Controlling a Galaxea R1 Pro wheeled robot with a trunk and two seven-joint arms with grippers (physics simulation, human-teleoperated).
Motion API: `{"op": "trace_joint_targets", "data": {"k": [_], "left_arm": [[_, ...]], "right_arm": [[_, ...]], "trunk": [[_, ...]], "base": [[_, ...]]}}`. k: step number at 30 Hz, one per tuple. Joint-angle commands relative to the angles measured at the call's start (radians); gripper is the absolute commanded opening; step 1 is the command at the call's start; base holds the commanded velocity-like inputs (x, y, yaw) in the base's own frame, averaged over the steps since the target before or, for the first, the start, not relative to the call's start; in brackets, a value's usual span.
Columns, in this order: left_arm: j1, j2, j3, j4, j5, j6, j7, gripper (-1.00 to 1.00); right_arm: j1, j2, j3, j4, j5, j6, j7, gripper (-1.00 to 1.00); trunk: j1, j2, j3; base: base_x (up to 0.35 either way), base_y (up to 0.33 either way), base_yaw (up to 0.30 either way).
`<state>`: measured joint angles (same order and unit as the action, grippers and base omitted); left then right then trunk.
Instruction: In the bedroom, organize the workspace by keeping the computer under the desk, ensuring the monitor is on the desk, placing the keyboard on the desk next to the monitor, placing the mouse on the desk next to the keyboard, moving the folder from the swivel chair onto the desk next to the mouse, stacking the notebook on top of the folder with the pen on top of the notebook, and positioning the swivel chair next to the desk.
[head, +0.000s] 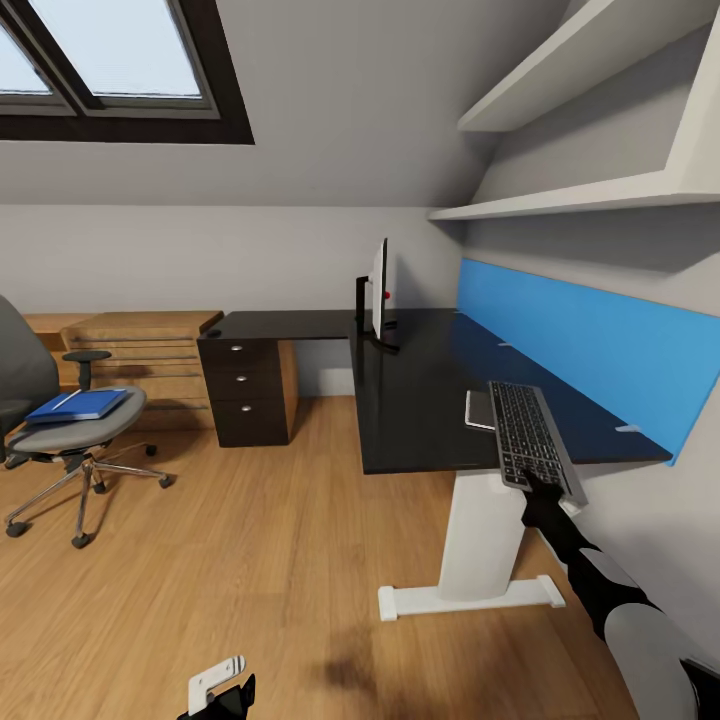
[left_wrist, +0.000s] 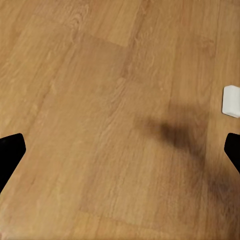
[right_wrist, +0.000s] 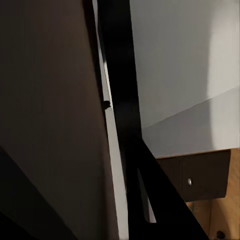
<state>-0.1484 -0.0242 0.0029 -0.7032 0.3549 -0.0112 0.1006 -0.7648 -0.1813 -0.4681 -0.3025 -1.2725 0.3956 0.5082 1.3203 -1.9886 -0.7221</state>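
Note:
My right gripper (head: 548, 487) is shut on the near end of the keyboard (head: 528, 432), holding it just above the front right part of the black desk (head: 420, 400). The keyboard's pale edge (right_wrist: 114, 165) runs close past the right wrist camera. A greyish notebook (head: 479, 410) lies on the desk, partly under the keyboard. At the desk's far corner the monitor (head: 379, 288) stands edge-on. The blue folder (head: 80, 405) rests on the swivel chair (head: 75, 430) at the left, with the thin pale pen (head: 63, 400) on it. My left gripper (head: 222, 690) (left_wrist: 120, 150) hangs open over the floor. The computer is out of view, and the mouse is on the left end of the desk's left wing.
A black drawer unit (head: 245, 392) (right_wrist: 200, 180) sits under the desk's left wing, with low wooden shelving (head: 150, 355) beside it. The white pedestal leg (head: 482, 540) has a foot (left_wrist: 231, 101) on the wooden floor (head: 250, 560). Wall shelves (head: 580, 200) hang above the blue back panel (head: 590, 345).

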Motion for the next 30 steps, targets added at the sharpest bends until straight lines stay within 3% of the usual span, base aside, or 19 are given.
{"op": "trace_joint_targets", "data": {"k": [1, 21, 30], "left_arm": [[0.000, 0.000, 0.000, 0.000, 0.007, -0.001, 0.002, 1.00], [0.000, 0.000, 0.000, -0.001, 0.007, -0.001, 0.002, 1.00], [0.000, 0.000, 0.000, -0.001, 0.007, -0.001, 0.002, 1.00]], "right_arm": [[-0.001, 0.000, -0.004, 0.002, -0.002, 0.007, -0.001, -1.00], [-0.001, 0.000, -0.004, 0.002, -0.002, 0.009, 0.001, -1.00], [-0.001, 0.000, -0.003, 0.002, 0.000, 0.014, 0.001, -1.00]], "trunk": [[0.000, 0.000, -0.001], [0.000, 0.000, -0.001], [-0.035, 0.063, 0.027]], "base": [[0.000, 0.000, 0.000], [0.000, 0.000, 0.000], [0.000, 0.000, 0.000]]}}
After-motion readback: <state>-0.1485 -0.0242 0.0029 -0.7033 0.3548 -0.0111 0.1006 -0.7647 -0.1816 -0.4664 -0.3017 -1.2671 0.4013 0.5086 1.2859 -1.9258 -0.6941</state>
